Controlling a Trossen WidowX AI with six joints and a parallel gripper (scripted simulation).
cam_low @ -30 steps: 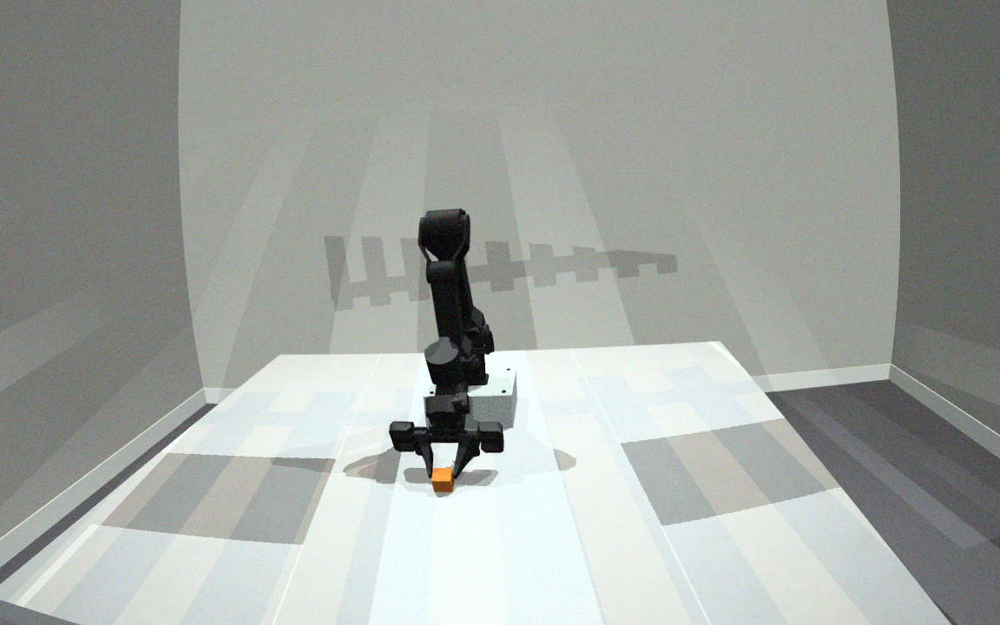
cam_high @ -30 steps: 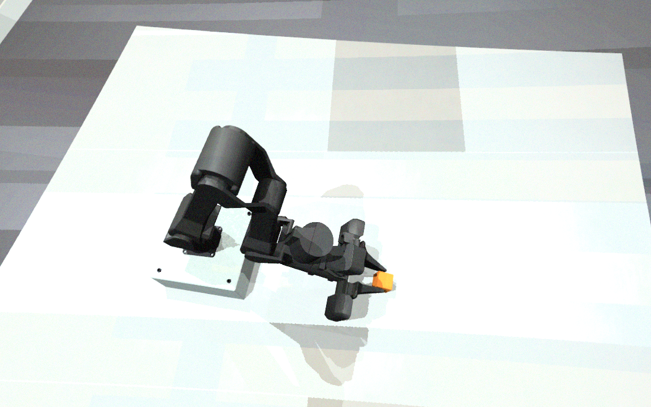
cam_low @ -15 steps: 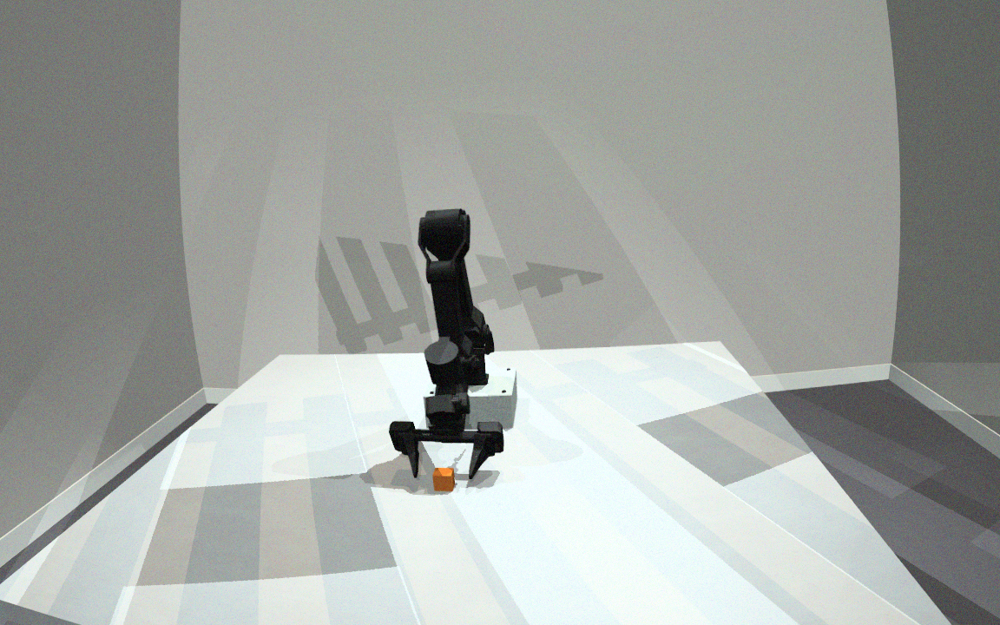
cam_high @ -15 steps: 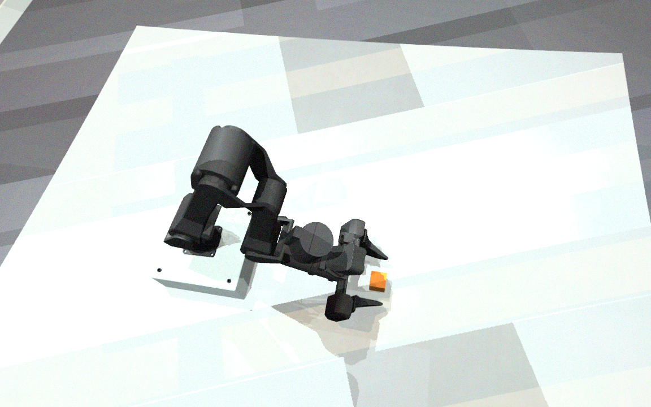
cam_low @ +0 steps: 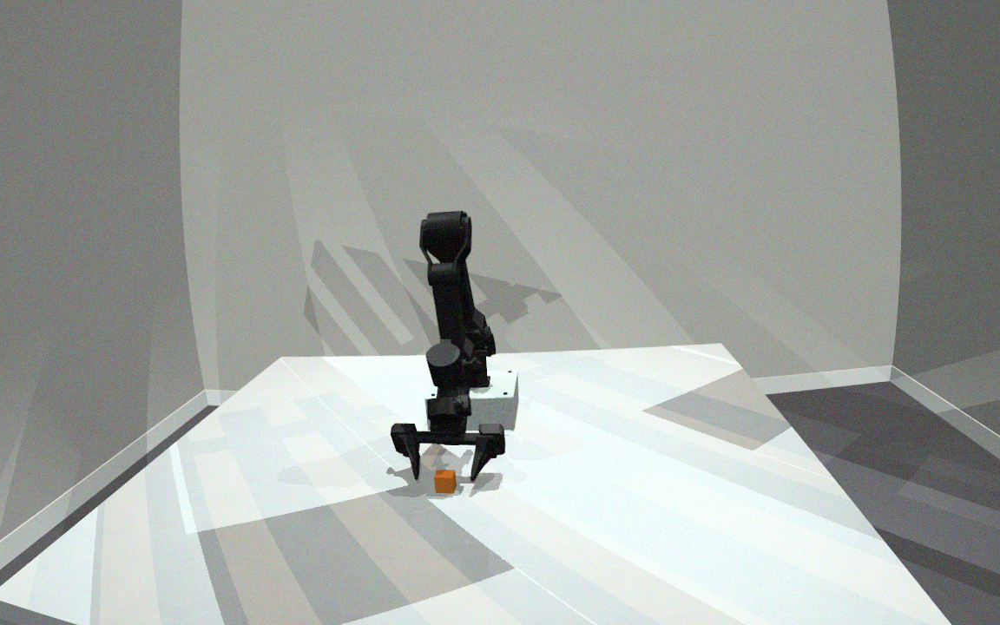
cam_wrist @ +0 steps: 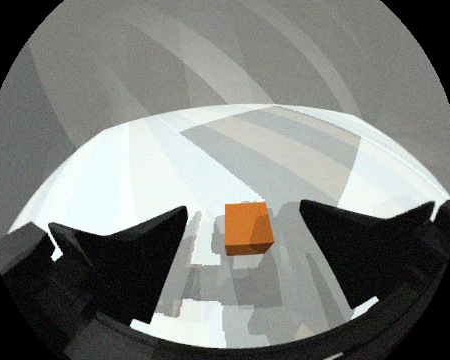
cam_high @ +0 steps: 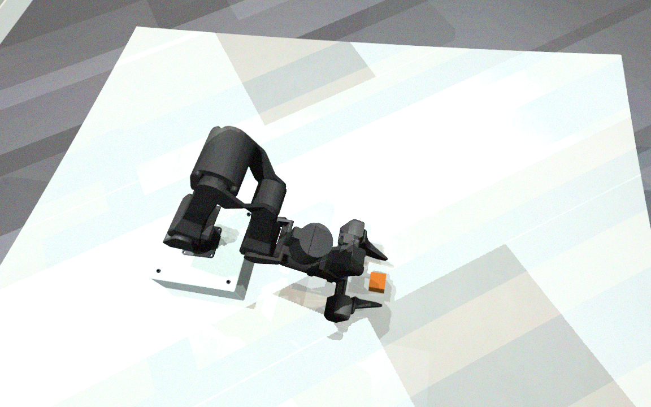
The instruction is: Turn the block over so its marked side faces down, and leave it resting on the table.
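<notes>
A small orange block [cam_high: 377,281] [cam_low: 444,481] [cam_wrist: 248,228] rests on the white table [cam_high: 494,151] [cam_low: 643,466]. All the faces I can see are plain orange; no mark shows. My gripper [cam_high: 381,281] [cam_low: 445,469] [cam_wrist: 245,210] is open wide and low over the table. Its two dark fingers stand on either side of the block, clear of it, with gaps on both sides. In the wrist view the block lies between the fingertips, a little ahead of them.
The arm's white base plate [cam_high: 201,281] [cam_low: 502,400] sits on the table behind the gripper. The table's edges and the darker floor [cam_high: 39,101] lie well away from the block. Grey walls close the scene.
</notes>
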